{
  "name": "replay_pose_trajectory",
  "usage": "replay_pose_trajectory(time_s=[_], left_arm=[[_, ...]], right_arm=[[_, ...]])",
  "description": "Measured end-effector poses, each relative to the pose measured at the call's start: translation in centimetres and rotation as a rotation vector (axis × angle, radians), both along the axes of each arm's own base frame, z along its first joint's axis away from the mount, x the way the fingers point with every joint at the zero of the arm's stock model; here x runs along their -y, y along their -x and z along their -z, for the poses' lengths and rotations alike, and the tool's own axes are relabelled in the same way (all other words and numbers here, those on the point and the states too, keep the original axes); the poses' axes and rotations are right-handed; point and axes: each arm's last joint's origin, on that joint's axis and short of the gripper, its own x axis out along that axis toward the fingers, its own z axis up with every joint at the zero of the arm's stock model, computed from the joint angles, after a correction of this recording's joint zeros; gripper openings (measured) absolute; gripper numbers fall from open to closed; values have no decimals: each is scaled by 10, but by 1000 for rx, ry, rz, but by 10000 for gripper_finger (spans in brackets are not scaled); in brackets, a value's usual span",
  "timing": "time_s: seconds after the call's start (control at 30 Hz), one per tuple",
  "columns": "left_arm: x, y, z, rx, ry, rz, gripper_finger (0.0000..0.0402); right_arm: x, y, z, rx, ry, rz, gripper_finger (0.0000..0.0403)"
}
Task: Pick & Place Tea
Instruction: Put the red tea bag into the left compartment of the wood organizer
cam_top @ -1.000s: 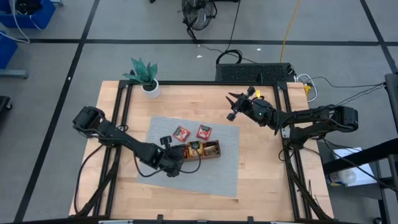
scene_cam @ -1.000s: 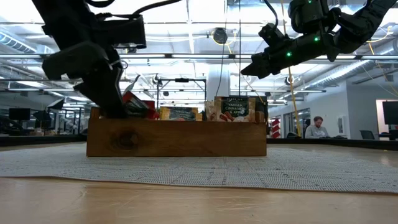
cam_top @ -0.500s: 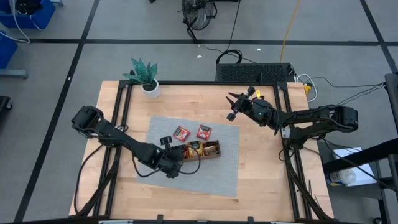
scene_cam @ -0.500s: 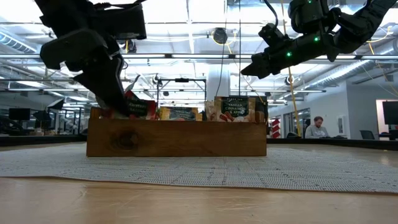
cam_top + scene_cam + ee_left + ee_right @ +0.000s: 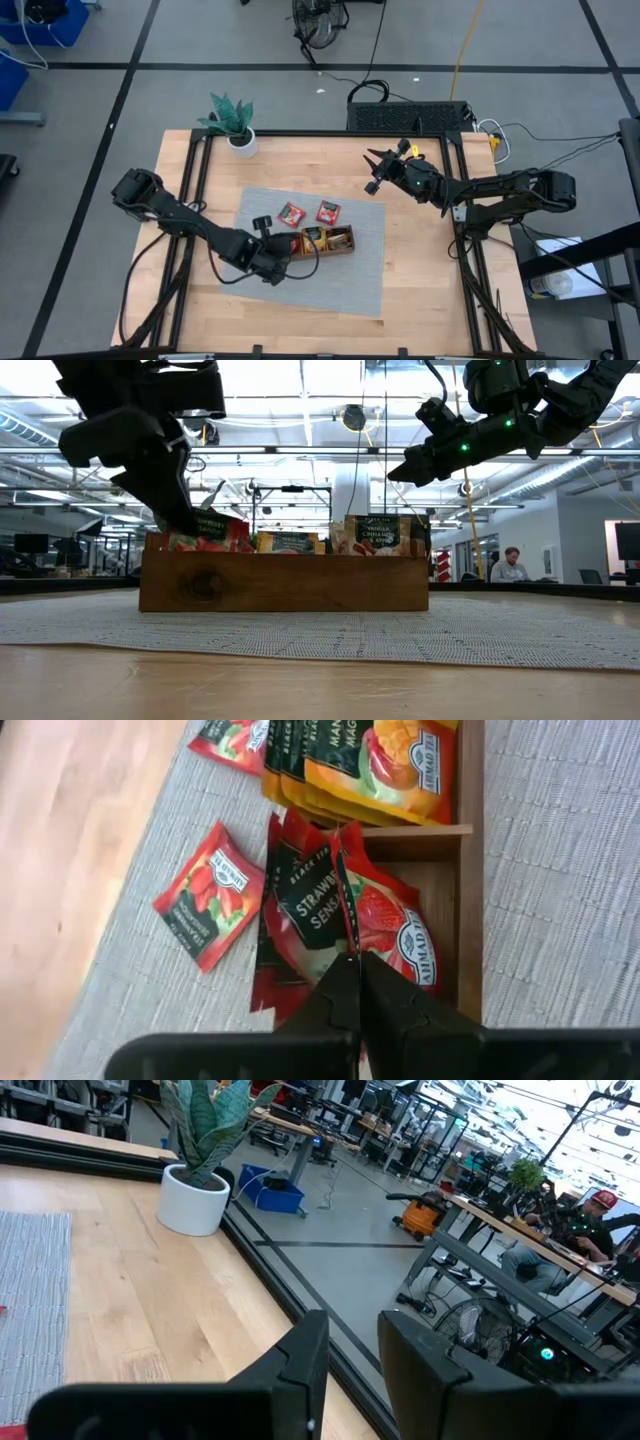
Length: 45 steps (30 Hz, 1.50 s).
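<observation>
A brown wooden tray [image 5: 325, 241] lies on a grey mat [image 5: 330, 285]. It holds red sachets at its left end and orange-yellow tea sachets [image 5: 385, 765] in the middle. My left gripper [image 5: 353, 965] is shut on a red tea sachet [image 5: 208, 526] over the tray's left compartment. Two more red sachets [image 5: 291, 213] [image 5: 328, 211] lie flat on the mat beyond the tray. My right gripper [image 5: 372, 165] hangs high over the table's far right, open and with nothing between its fingers [image 5: 300, 1370]. My left gripper pinches the red sachet's upper edge [image 5: 349, 945] between its two fingertips. It comes slanting down from the table's left. The sachet stands on edge below the fingers, its lower part among the other red sachets in the tray's left compartment.
A potted plant [image 5: 232, 120] stands at the table's far left corner. A black frame [image 5: 330, 133] runs around the wooden table top. Bare wood lies to the left of the mat and along the near edge.
My left gripper has stayed shut and risen slightly over the tray's left end. The red sachet in it has come up with it and now stands higher above the tray's wall, its face turned more toward the near side. My right arm has kept still.
</observation>
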Motion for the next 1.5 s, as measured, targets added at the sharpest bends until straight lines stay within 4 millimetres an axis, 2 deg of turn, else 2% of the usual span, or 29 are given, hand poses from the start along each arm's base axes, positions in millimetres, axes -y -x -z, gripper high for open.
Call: replay_pose_trajectory(time_s=[0.13, 0.67, 0.83, 0.97, 1.1, 1.2, 1.3, 1.37, 1.43, 1.5], left_arm=[[-1, -1, 0, 6, 29, -20, 13], [-3, -2, -2, 44, -42, -44, 130], [2, -12, -19, 86, -37, -3, 153], [7, -18, -35, 94, -59, 58, 156], [3, -14, -49, 77, -144, -31, 157], [-15, -7, -54, 5, -180, -181, 157], [-52, -3, -53, -175, -83, -362, 158], [-78, -5, -52, -232, -18, -451, 165], [-101, -12, -51, -247, 28, -437, 179], [-120, -22, -51, -224, 97, -345, 196]], right_arm=[[0, 0, 0, 0, 0, 0, 77], [0, 0, 1, -7, -2, 0, 77], [0, 0, 1, -7, -2, 0, 77], [0, 0, 1, -7, -2, 0, 77], [0, 0, 2, -17, -4, 0, 77], [0, 0, 3, -38, 2, -1, 81], [0, 0, 3, -54, 13, -3, 90], [0, 0, 3, -58, 20, -4, 97], [0, 0, 3, -63, 25, -5, 104], [0, 0, 3, -64, 28, -5, 111]])
